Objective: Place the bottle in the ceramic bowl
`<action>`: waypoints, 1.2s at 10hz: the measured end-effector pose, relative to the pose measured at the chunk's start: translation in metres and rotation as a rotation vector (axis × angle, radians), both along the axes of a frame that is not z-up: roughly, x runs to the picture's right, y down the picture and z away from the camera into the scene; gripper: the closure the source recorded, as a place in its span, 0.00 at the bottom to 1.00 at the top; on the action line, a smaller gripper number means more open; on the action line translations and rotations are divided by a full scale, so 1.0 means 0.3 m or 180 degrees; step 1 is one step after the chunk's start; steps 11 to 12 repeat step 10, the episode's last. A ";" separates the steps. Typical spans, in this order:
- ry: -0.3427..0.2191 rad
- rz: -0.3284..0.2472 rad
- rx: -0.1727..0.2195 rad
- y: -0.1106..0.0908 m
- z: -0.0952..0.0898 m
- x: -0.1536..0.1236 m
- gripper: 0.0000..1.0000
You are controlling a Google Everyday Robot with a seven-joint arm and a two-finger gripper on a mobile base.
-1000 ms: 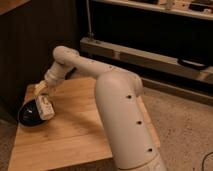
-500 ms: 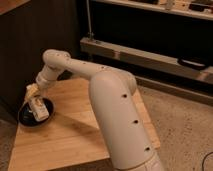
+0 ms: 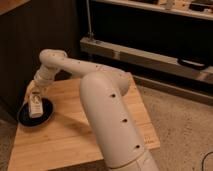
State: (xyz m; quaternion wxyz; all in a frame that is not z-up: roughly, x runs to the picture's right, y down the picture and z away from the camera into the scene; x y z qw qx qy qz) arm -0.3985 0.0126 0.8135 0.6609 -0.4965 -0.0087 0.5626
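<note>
Pincer (image 3: pixel 35 102) is releasing bottle (image 3: pixel 36 106) in ceramic bowl (image 3: pixel 24 118) on tabletop (image 3: pixel 65 130); pulling back is remaining.

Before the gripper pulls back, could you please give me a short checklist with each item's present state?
1. Bottle in the ceramic bowl: ok.
2. Bottle resting on the bowl's floor: cannot tell.
3. Gripper at the bottle, above the bowl: ok.
4. Bowl fully on the wooden table, near its left edge: ok.
5. Finger opening: cannot tell.
</note>
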 end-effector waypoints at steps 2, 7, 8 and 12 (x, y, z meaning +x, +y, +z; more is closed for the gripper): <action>-0.0033 0.0023 -0.0079 0.000 0.021 0.011 0.20; -0.0560 0.0350 -0.0018 0.015 0.012 0.083 0.20; -0.0565 0.0348 -0.0019 0.016 0.011 0.079 0.20; -0.0571 0.0346 -0.0022 0.018 0.008 0.075 0.20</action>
